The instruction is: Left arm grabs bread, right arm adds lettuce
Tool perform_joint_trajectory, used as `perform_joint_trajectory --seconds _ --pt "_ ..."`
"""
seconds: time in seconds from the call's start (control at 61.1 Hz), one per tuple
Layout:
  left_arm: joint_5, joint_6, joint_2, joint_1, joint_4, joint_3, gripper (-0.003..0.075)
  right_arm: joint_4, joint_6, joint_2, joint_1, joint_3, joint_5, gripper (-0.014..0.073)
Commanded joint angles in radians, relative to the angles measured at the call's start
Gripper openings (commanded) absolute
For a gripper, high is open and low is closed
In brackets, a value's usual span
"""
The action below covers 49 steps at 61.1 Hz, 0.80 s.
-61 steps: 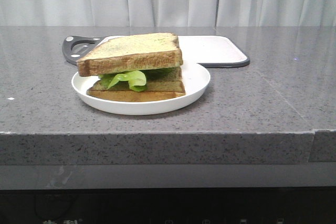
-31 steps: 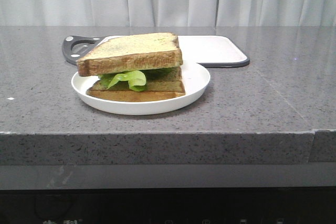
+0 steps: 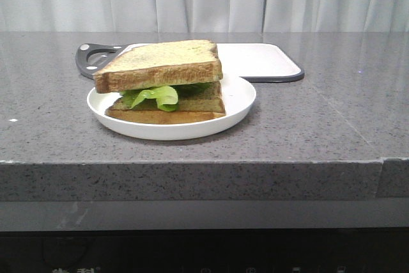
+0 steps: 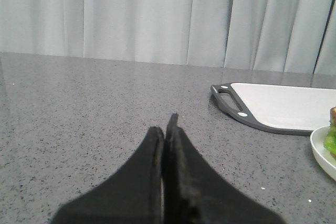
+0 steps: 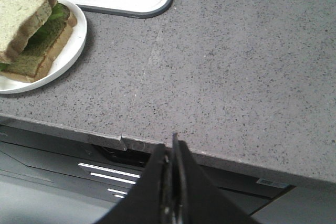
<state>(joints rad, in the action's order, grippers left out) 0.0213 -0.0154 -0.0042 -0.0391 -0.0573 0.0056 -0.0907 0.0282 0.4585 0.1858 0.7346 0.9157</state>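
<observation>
Though stacked, bread beyond fingers.

Lettuce mostly hidden under bread; plate edge-cropped.

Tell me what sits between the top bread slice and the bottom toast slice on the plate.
The lettuce lies between the bread and the lower toast slice; the front view shows its green leaf poking out.
</observation>
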Motion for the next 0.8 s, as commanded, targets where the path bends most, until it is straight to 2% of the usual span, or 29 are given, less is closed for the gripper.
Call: perform_joint_trajectory --seconds 0.0,0.262,0.458,0.638,0.785 --pt "-0.084 -0.009 -0.019 0.001 0.000 0.004 -0.0020 0.009 0.001 0.006 -0.007 0.025 -0.057 -0.0118" --pt "-0.084 -0.009 -0.019 0.001 0.000 0.004 -0.0020 0.040 -0.003 -0.027 -0.023 0.007 -0.101 -0.0118" --pt "-0.084 -0.009 -0.019 0.001 0.000 0.004 -0.0020 0.051 -0.004 -0.154 -0.086 -0.178 -0.362 -0.0118" --pt "-0.084 -0.009 -0.019 0.001 0.000 0.004 -0.0020 0.036 -0.004 -0.302 -0.123 -0.429 -0.619 -0.0118" --pt "-0.084 -0.009 -0.019 0.001 0.000 0.004 -0.0020 0.034 -0.004 -0.397 -0.149 -0.588 -0.740 -0.0118"
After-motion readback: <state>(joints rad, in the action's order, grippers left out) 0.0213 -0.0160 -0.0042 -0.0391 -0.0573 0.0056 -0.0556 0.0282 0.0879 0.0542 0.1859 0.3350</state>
